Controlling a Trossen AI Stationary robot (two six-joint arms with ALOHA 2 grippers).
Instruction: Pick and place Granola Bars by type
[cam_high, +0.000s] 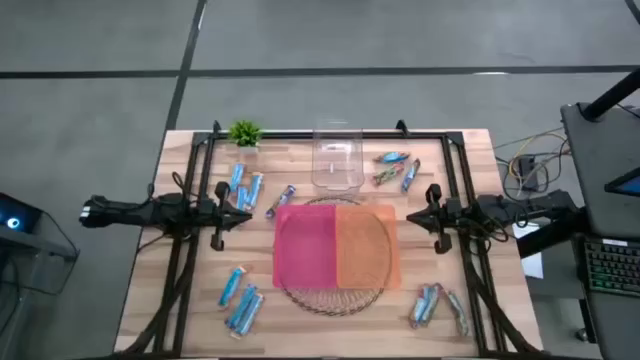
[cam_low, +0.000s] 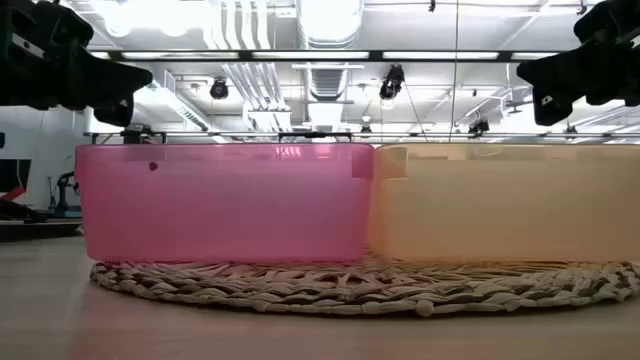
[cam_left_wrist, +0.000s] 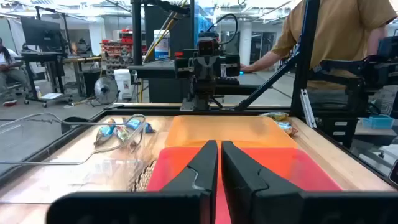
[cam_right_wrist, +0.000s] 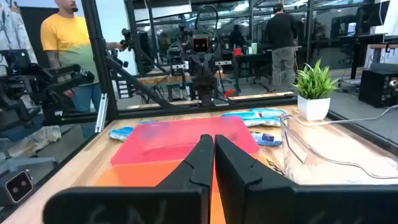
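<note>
Light blue granola bars lie in groups on the wooden table: far left (cam_high: 243, 186), near left (cam_high: 240, 298), near right (cam_high: 432, 304) and far right (cam_high: 397, 168), where a brownish one lies among them. A dark-tinted bar (cam_high: 281, 200) lies by the pink bin (cam_high: 305, 245). An orange bin (cam_high: 367, 245) stands beside the pink one, both on a woven mat (cam_low: 360, 288). My left gripper (cam_high: 248, 208) hovers shut at the left of the bins, my right gripper (cam_high: 412, 216) shut at their right. Both hold nothing.
A clear plastic container (cam_high: 335, 158) stands at the far middle, a small green plant (cam_high: 244, 132) at the far left. A black frame (cam_high: 330, 135) runs around the table. People (cam_right_wrist: 68, 56) stand in the room beyond the table.
</note>
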